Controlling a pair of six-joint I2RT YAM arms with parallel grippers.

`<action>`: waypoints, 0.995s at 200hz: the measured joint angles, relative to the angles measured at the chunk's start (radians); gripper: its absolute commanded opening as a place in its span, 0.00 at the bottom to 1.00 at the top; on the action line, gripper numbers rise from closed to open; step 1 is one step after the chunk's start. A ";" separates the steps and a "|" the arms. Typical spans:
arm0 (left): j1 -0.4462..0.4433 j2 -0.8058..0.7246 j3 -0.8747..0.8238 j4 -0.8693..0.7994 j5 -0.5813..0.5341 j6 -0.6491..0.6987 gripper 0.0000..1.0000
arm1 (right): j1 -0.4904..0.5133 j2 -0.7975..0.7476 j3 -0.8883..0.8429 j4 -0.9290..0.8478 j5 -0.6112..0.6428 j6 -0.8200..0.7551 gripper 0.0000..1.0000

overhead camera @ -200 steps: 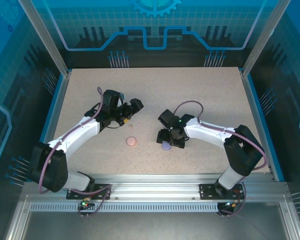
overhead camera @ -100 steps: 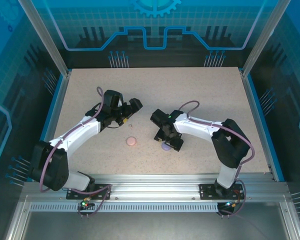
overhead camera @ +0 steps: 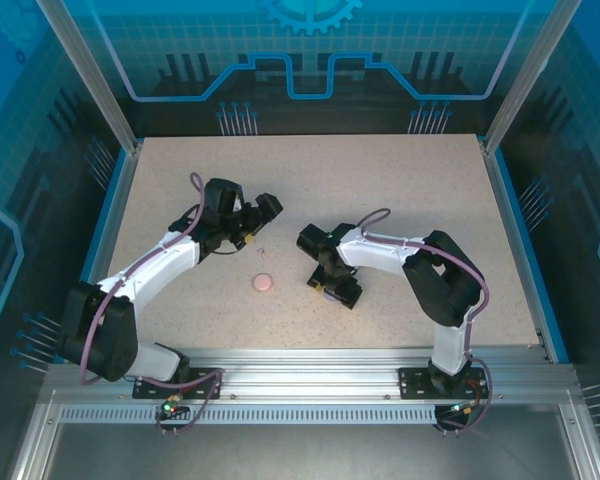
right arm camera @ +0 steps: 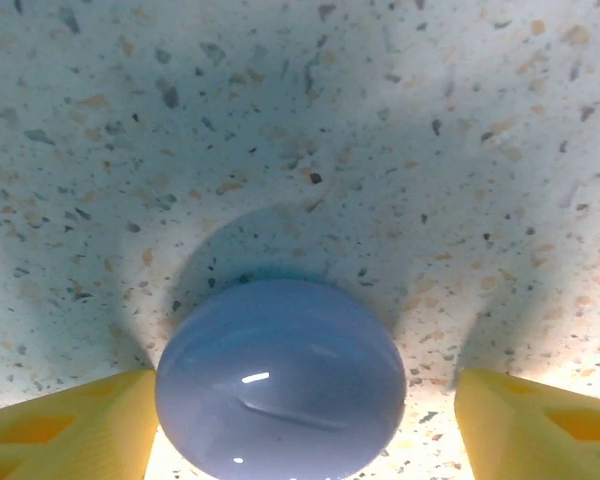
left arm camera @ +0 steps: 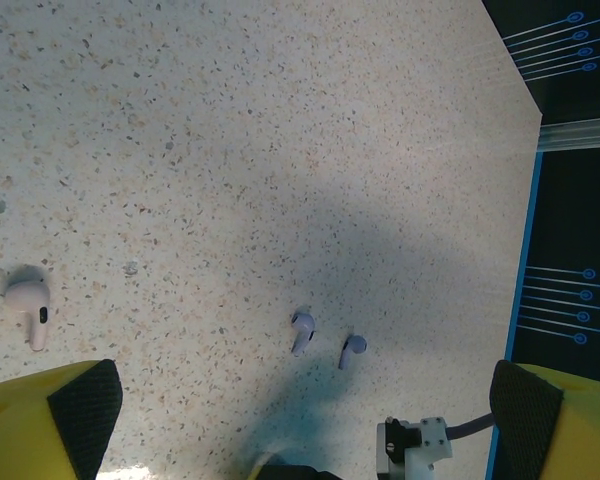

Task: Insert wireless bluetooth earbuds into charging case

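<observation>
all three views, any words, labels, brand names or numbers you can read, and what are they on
There is no readable text in any view.
purple case: plain and glossy, no print
pink case: too small to tell
pale earbud: no legible marking
purple earbuds: no legible marking
back wall: a gear graphic and line patterns, no letters or numbers
</observation>
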 measured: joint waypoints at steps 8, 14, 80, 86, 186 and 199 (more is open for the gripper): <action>0.000 0.000 0.000 0.002 0.000 0.000 0.99 | -0.002 0.002 0.000 0.006 0.000 -0.008 0.66; 0.000 0.000 0.000 0.003 0.000 0.000 0.99 | -0.003 0.003 0.001 0.012 -0.002 -0.018 0.63; 0.000 0.000 0.000 0.005 0.000 -0.006 0.99 | -0.020 0.002 0.001 0.024 -0.023 -0.236 0.43; 0.000 0.000 0.000 0.005 0.000 -0.006 0.99 | -0.021 0.002 0.002 0.023 -0.023 -0.264 0.43; 0.000 0.000 0.000 0.018 0.011 -0.007 0.99 | -0.046 0.037 0.091 -0.078 0.031 -0.697 0.72; 0.000 0.000 0.000 0.023 0.012 -0.007 0.99 | -0.046 0.036 0.108 -0.079 0.031 -0.698 0.75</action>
